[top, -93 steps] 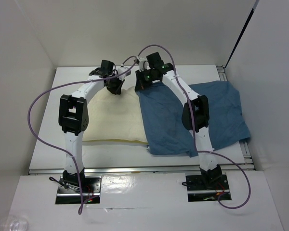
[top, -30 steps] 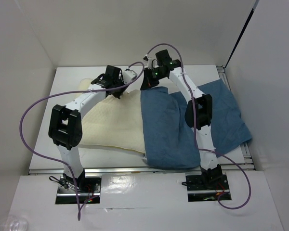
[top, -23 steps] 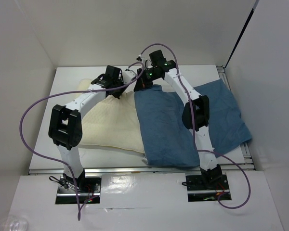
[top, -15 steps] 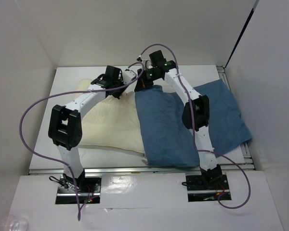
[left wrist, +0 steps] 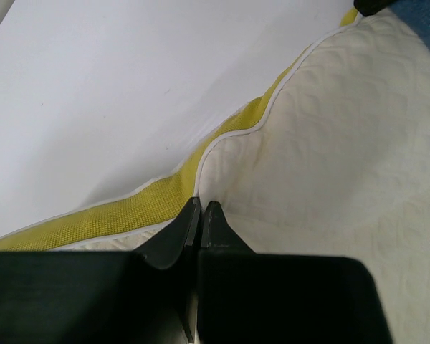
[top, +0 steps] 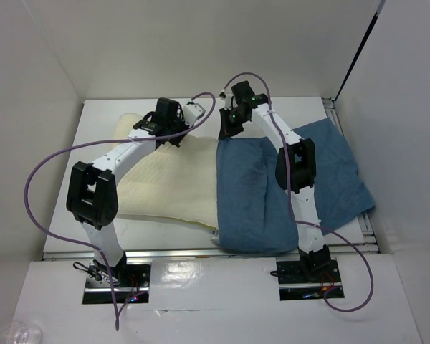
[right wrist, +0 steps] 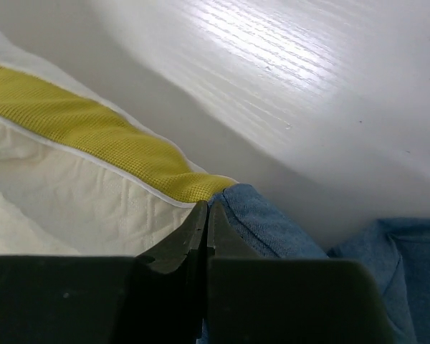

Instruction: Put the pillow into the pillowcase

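Note:
The cream-yellow pillow (top: pixel 165 183) lies on the left half of the table, with its right end under the dusty-blue pillowcase (top: pixel 258 193). My left gripper (top: pixel 173 137) is at the pillow's far edge. In the left wrist view its jaws (left wrist: pixel 201 204) are shut on the pillow's (left wrist: pixel 330 143) piped seam, beside the yellow side band (left wrist: pixel 115 211). My right gripper (top: pixel 226 132) is at the pillowcase's far left corner. In the right wrist view it (right wrist: pixel 206 206) is shut on the blue hem (right wrist: pixel 272 229), right next to the pillow (right wrist: pixel 79 201).
The white table (top: pixel 287 111) is boxed in by white walls at the back and on both sides. A metal rail (top: pixel 201 252) runs along the near edge. Purple cables (top: pixel 50 161) loop off both arms. The pillowcase's right part reaches the table's right edge.
My right gripper has moved right with the pillowcase's far left corner, so its left edge slid right and bunched. My left arm's elbow shifted left; its gripper stays on the pillow's far edge.

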Tool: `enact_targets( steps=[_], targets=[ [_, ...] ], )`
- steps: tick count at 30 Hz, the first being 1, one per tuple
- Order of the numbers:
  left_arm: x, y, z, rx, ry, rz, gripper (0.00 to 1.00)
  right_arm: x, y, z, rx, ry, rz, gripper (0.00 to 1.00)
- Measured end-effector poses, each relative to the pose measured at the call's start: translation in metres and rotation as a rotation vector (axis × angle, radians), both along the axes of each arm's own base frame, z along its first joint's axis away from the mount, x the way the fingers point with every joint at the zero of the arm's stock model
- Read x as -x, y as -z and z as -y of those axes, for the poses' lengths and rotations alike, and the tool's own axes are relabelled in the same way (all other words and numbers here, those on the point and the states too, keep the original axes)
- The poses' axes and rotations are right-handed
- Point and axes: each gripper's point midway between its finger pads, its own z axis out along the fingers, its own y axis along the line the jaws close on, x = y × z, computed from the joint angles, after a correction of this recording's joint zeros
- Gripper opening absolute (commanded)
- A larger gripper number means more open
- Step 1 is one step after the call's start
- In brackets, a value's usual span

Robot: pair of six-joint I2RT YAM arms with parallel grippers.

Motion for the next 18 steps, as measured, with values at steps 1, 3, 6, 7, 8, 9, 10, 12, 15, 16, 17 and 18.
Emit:
enact_targets(
  steps=[1,3,6,7,8,9,10,12,15,16,17,18],
  targets=[
    [-0.001,-0.001,0.001,0.002,0.001,0.004,0.00,-0.003,0.000,0.004,0.008,0.022,0.000,0.00],
    [-0.002,-0.002,0.002,0.006,0.004,0.010,0.00,-0.006,0.000,0.007,0.011,0.048,0.000,0.00],
    [-0.002,-0.002,0.002,0.008,0.004,0.013,0.00,-0.010,-0.003,0.011,-0.003,0.088,-0.011,0.00],
    [-0.003,-0.003,0.003,0.009,0.005,0.015,0.00,-0.012,-0.005,0.012,-0.014,0.096,-0.015,0.00],
    [-0.003,-0.003,0.003,0.010,0.006,0.018,0.00,-0.013,-0.007,0.013,-0.026,0.108,-0.021,0.00],
    [-0.004,-0.004,0.003,0.012,0.006,0.020,0.00,-0.015,-0.009,0.014,-0.038,0.118,-0.024,0.00],
    [-0.004,-0.004,0.004,0.014,0.006,0.025,0.00,-0.017,-0.013,0.015,-0.055,0.124,-0.026,0.00],
    [-0.005,-0.005,0.004,0.015,0.006,0.031,0.00,-0.020,-0.019,0.015,-0.085,0.135,-0.028,0.00],
    [-0.006,-0.006,0.004,0.018,0.005,0.037,0.00,-0.023,-0.026,0.015,-0.133,0.145,-0.038,0.00],
    [-0.007,-0.007,0.004,0.018,0.005,0.039,0.00,-0.024,-0.028,0.014,-0.149,0.145,-0.042,0.00],
    [-0.007,-0.007,0.004,0.018,0.005,0.040,0.00,-0.024,-0.030,0.013,-0.166,0.144,-0.046,0.00],
    [-0.007,-0.007,0.004,0.018,0.005,0.041,0.00,-0.025,-0.032,0.013,-0.186,0.145,-0.053,0.00]
  ],
)
